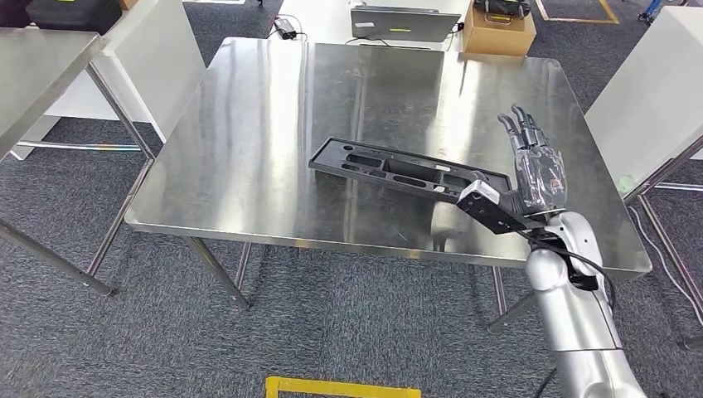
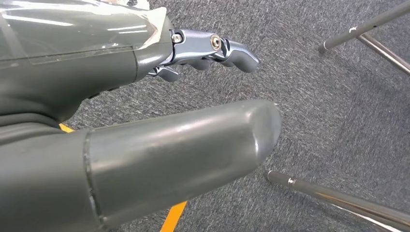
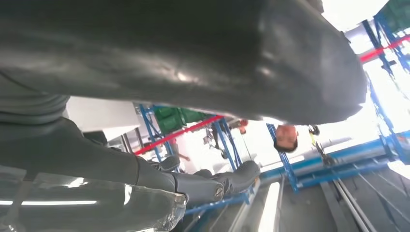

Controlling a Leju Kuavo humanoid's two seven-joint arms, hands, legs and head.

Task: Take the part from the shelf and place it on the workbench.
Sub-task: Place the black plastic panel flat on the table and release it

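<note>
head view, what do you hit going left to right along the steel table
Bare table → black part lying flat → right hand, fingers apart and pointing up, beside the part's right end → white panel.

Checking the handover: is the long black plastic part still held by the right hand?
No; the long black plastic part lies flat on the steel workbench, right hand open beside it.
</note>
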